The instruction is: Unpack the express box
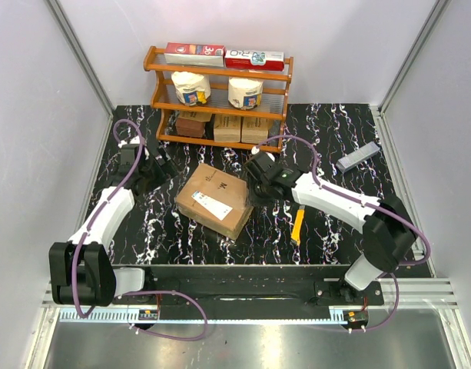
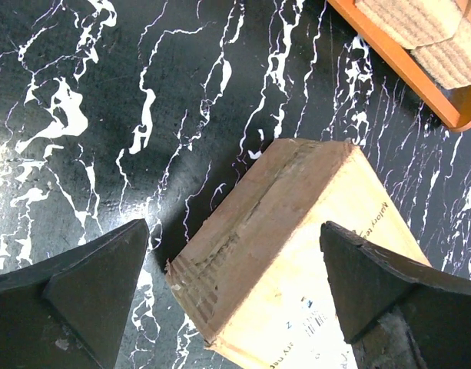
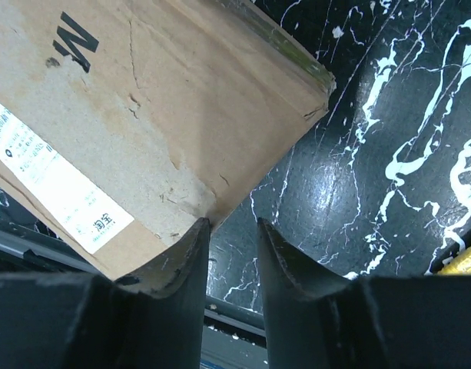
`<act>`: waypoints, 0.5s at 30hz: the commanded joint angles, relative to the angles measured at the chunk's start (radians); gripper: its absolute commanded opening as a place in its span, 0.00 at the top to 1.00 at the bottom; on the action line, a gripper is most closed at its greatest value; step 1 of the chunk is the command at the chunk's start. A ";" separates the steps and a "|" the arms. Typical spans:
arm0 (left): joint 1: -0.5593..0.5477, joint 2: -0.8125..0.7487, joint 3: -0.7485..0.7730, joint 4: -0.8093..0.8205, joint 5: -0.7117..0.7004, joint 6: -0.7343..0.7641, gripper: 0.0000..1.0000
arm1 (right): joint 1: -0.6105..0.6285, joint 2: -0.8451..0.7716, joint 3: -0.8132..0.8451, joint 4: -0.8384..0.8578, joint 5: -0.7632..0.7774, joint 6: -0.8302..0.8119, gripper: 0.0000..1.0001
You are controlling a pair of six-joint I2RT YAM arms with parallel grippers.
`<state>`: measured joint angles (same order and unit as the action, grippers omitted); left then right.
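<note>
step: express box [image 1: 213, 198] closed, opening not begun | left hand [image 2: 235, 227] spread wide above its corner; right hand [image 3: 231, 223] nearly together at its edge, gripping nothing | next: I brace it, breach tape

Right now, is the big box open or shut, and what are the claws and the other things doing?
Big box: shut, lying flat.
Left claw: wide open, empty, over one end of the box.
Right claw: open just a crack, empty, one finger at the box's edge.
Yellow cutter: lying flat, nobody holding it.
Shelf: standing upright, full.
</note>
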<state>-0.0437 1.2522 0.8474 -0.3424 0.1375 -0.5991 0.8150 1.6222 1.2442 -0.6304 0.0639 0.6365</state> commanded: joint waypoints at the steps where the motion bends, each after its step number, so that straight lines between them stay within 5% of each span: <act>1: 0.004 0.012 0.059 0.017 0.027 0.019 0.01 | -0.023 -0.022 -0.074 0.000 -0.007 0.025 0.66; 15: 0.004 0.033 0.078 -0.023 0.037 0.059 0.01 | -0.073 -0.039 -0.166 -0.037 0.030 0.049 0.74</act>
<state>-0.0437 1.2789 0.8711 -0.3515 0.1799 -0.5728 0.7757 1.5639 1.1374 -0.5220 0.0044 0.6956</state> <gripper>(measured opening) 0.987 0.283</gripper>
